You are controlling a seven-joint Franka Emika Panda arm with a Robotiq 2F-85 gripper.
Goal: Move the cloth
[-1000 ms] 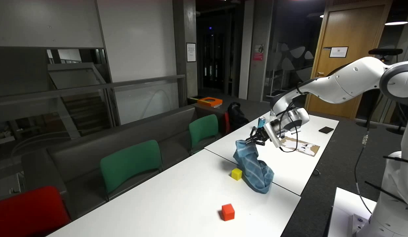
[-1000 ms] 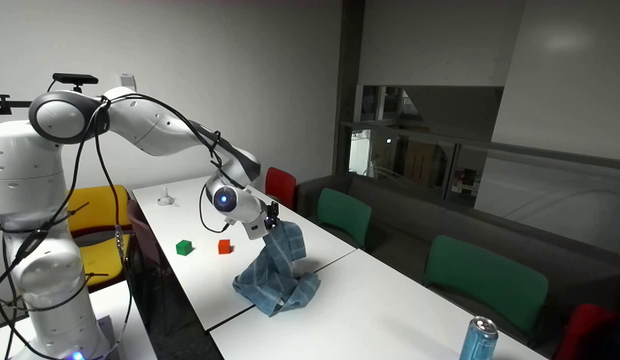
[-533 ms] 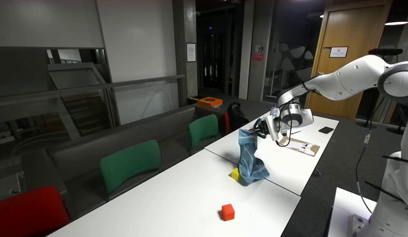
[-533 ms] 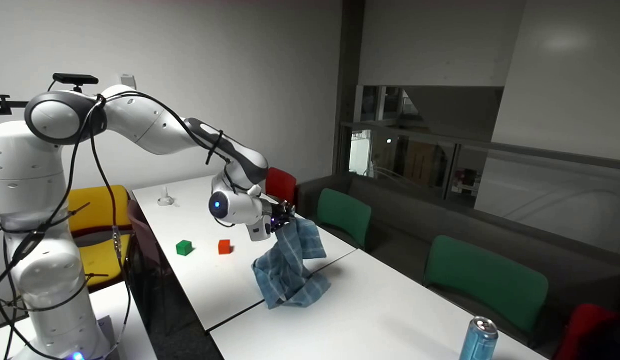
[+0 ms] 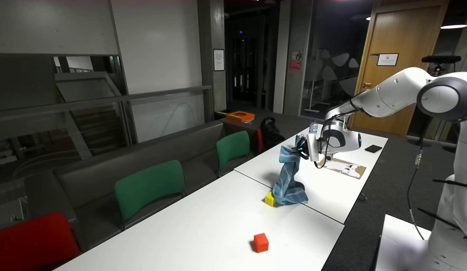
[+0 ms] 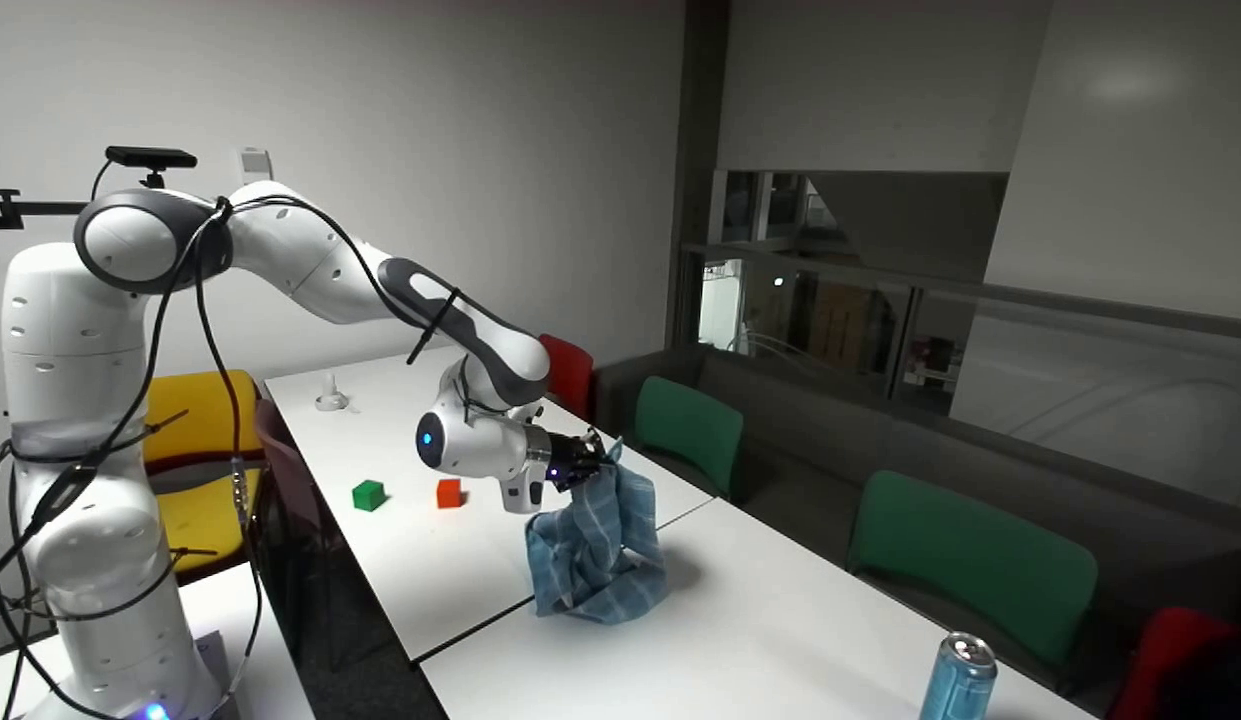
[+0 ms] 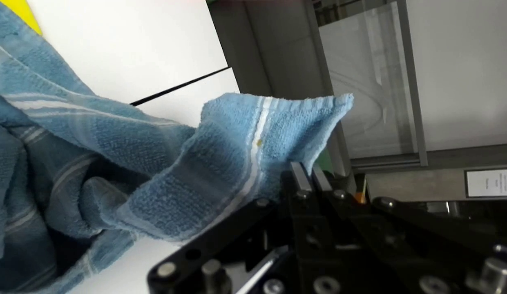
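Wrist view: one blue cloth [image 7: 220, 155], jaws pinching it near an edge; gripper [image 7: 307, 168] holds it up, lower folds over the seam [image 7: 179, 86] of two white tabletops [image 5: 203, 222]. One yellow cube [image 5: 270, 199] just beside cloth; one red cube [image 5: 261, 242] in both exterior views; one green cube [image 6: 368, 495]. In an exterior view, one can [image 6: 959, 682], brand unreadable, well apart, open tabletop between. Two green chairs [image 6: 980, 560] past the long edge. Pillar sign [image 5: 218, 60]: too small to read.
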